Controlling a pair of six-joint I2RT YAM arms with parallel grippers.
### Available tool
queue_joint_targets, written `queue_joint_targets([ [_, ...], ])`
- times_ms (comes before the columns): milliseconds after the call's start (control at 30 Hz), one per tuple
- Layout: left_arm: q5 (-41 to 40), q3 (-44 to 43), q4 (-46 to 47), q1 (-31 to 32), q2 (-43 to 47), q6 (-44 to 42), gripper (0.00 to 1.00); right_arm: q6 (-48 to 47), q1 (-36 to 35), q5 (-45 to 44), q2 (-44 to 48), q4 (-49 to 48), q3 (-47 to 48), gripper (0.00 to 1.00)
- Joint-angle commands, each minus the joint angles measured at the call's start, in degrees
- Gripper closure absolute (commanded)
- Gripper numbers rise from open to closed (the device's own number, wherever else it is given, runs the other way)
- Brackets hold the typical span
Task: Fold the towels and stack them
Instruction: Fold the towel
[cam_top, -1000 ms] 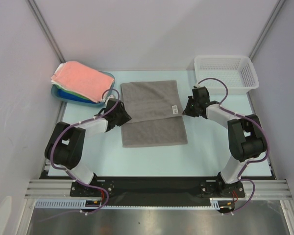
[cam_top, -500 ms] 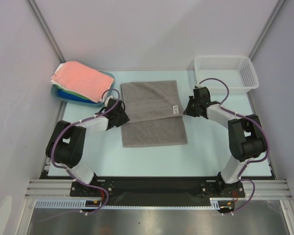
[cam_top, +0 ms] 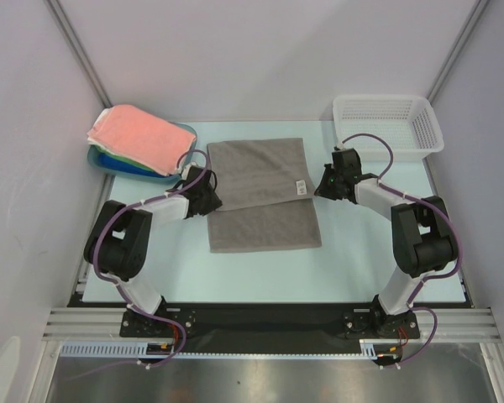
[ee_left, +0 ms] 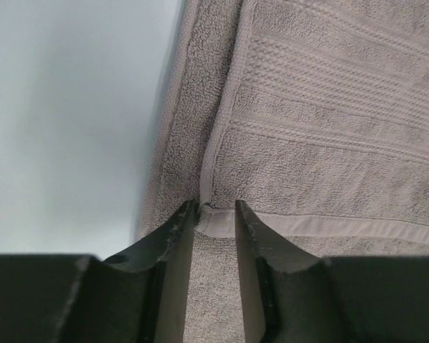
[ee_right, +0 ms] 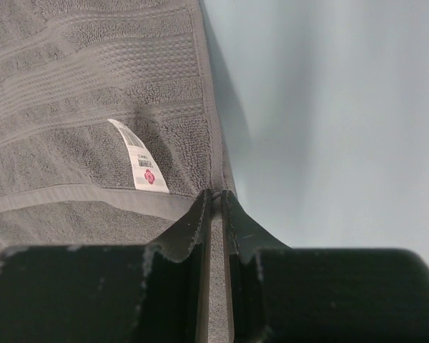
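At the grey towel's [cam_top: 260, 197] right edge the right claw [ee_right: 216, 196] pinches the cloth, while the left claw [ee_left: 216, 211] straddles its left hem, grip unclear.

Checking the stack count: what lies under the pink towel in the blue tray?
Thin white and green cloth edges show beneath the pink towel, in the blue tray. The pink towel covers the rest, so their number is hidden.
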State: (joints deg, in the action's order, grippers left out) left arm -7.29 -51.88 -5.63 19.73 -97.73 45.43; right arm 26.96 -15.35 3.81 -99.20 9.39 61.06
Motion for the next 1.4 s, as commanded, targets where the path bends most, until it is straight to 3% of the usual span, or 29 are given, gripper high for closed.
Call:
queue_joint_targets([
  [0, -0.45, -1.82, -0.08, -0.39, -0.26, -1.13, 0.67, 0.11, 0.50, 0.40, 1.81, -1.21, 0.11, 1.00],
  [467, -1.85, -5.34, -2.72, -0.48, 1.23, -3.24, 1.00, -0.07, 1.20, 0.93, 1.90, -0.25, 2.22, 1.00],
  [867, -5.80, -10.00, -8.52, -0.65, 8.25, -5.62, 1.00, -1.12, 1.38, 0.58, 4.01, 4.14, 7.50, 1.00],
  [1367, -7.91, -7.63, -12.12, -0.83, 19.33, -7.02, 1.00, -2.70, -0.55, -2.06, 9.63, 7.57, 5.83, 1.00],
])
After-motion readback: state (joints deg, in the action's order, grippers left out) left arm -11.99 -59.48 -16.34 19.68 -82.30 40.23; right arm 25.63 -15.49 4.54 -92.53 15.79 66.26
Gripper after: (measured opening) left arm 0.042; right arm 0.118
